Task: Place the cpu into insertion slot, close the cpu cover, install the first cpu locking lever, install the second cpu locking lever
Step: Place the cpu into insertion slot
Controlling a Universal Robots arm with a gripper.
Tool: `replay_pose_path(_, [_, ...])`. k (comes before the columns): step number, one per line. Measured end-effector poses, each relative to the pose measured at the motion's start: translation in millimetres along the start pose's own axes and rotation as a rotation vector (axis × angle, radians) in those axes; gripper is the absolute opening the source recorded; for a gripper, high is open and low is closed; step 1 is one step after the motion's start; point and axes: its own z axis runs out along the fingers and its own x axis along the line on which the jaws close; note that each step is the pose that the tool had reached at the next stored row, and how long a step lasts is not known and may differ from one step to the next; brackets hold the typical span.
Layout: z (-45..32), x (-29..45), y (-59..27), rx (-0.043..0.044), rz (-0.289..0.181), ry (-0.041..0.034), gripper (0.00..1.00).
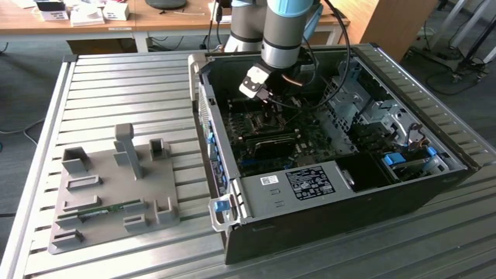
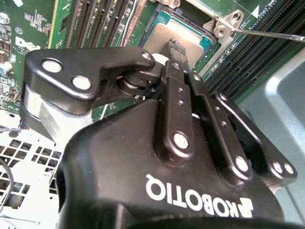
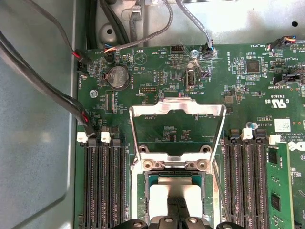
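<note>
The cpu [image 3: 159, 200] sat in the socket [image 3: 143, 191] under the gripper's [image 3: 177, 210] empty, pinched-together jaws; the cover [image 3: 177, 109] stood open, levers [image 2: 271, 34] yet unlatched

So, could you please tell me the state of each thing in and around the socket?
cpu: lying in the socket.
cover: open, swung fully back.
lever: unlatched, off the cover.
gripper: shut, tips at the cpu.
case: side open.
</note>
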Motion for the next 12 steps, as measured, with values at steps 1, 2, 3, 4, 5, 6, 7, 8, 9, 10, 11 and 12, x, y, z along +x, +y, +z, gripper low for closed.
replay_pose_path(1, [0.4, -0.1, -0.1, 0.0001, 0.000, -0.0003, 0.11])
replay_pose_path(2, [0.8, -0.1, -0.1, 0.0000, 0.000, -0.0002, 0.11])
replay_pose_path(3, [1.0, 0.0, -0.1, -0.0001, 0.000, 0.0001, 0.11])
replay_pose_path(4, [1.2, 0.0, 0.0, -0.0004, 0.000, 0.0004, 0.11])
replay_pose_path(5, [1.3, 0.1, 0.0, -0.0005, 0.000, 0.0006, 0.11])
replay_pose_path(6, [1.3, 0.1, 0.0, -0.0005, 0.000, 0.0006, 0.11])
replay_pose_path(7, [1.3, 0.1, 0.0, -0.0005, 0.000, 0.0006, 0.11])
replay_pose_path(8, [1.3, 0.1, 0.0, -0.0006, 0.000, 0.0007, 0.11])
replay_pose_path(9, [1.3, 0.1, 0.0, -0.0005, 0.000, 0.0006, 0.11])
replay_pose_path(10, [1.3, 0.1, 0.0, -0.0005, 0.000, 0.0006, 0.11])
replay_pose_path(11, [1.4, 0.1, 0.0, -0.0005, 0.000, 0.0007, 0.11])
replay_pose_path(12, [1.4, 0.1, 0.0, -0.0005, 0.000, 0.0007, 0.11])
